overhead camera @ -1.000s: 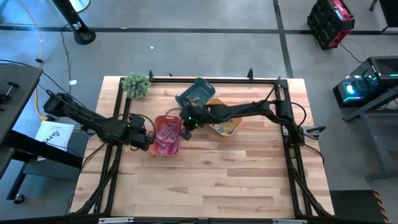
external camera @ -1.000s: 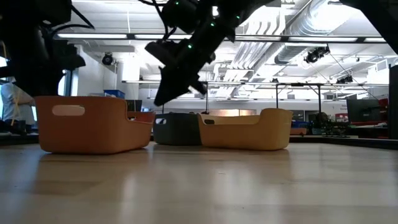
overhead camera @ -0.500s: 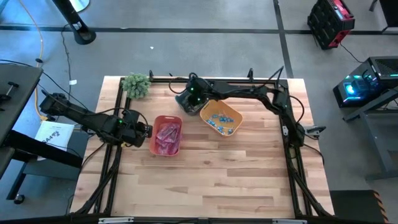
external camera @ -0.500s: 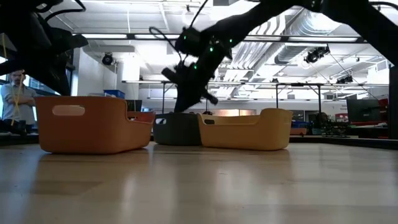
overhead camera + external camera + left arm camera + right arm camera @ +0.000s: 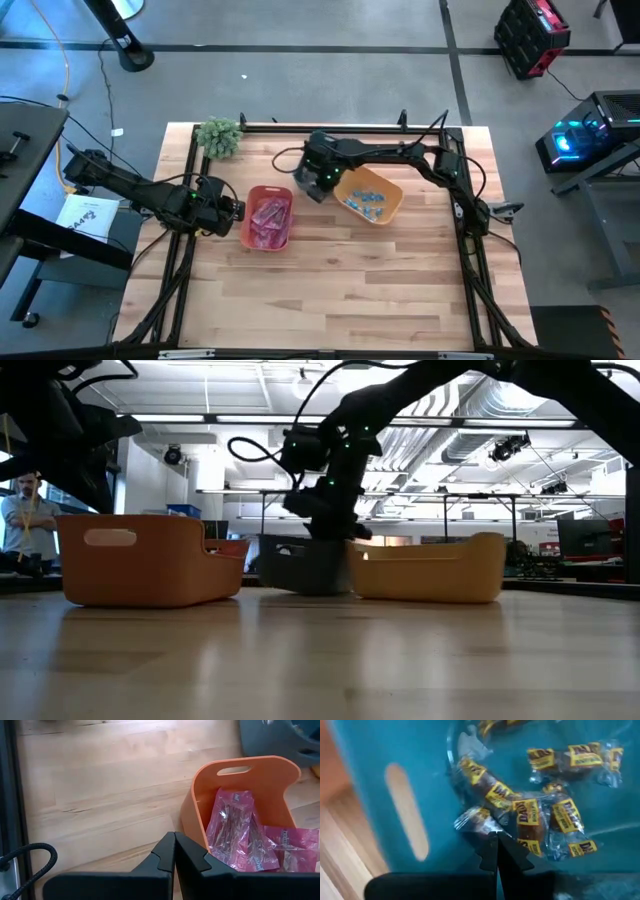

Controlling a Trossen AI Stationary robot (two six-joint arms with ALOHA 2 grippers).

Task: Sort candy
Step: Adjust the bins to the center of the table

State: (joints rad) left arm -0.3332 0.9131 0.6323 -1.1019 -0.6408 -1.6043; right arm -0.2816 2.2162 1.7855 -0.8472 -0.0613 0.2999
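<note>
Three bins stand on the wooden table. The red bin [image 5: 250,200] holds pink packets [image 5: 240,835]. The orange bin [image 5: 396,200] holds blue-wrapped lollipops [image 5: 366,198]. The teal bin [image 5: 380,795], mostly under my right arm in the high view, holds brown pieces [image 5: 535,820] in clear yellow-printed wrappers. My right gripper [image 5: 496,840] is shut and points down into the teal bin among those pieces. My left gripper [image 5: 174,836] hangs shut above the table just left of the red bin, touching nothing. My right gripper comes from above, slanting down into the teal bin. Its shut fingertips [image 5: 490,847] stand against the clear wrapper end [image 5: 470,820] of a brown piece lying on the bin's floor. Whether the wrapper is pinched between them I cannot tell.
A green leafy plant [image 5: 219,136] stands at the table's far left corner. The teal bin [image 5: 300,565] and orange bin [image 5: 430,568] touch side by side. The near half of the table [image 5: 340,290] is bare wood. A person [image 5: 25,510] shows in the room beyond.
My right gripper has swung from beside the red bin to the far side, gone down into the teal bin, then come back toward the near edge. The teal bin has slid nearer, and the orange bin has shifted toward the right and near edges. My left gripper has drawn back slightly from the red bin.
</note>
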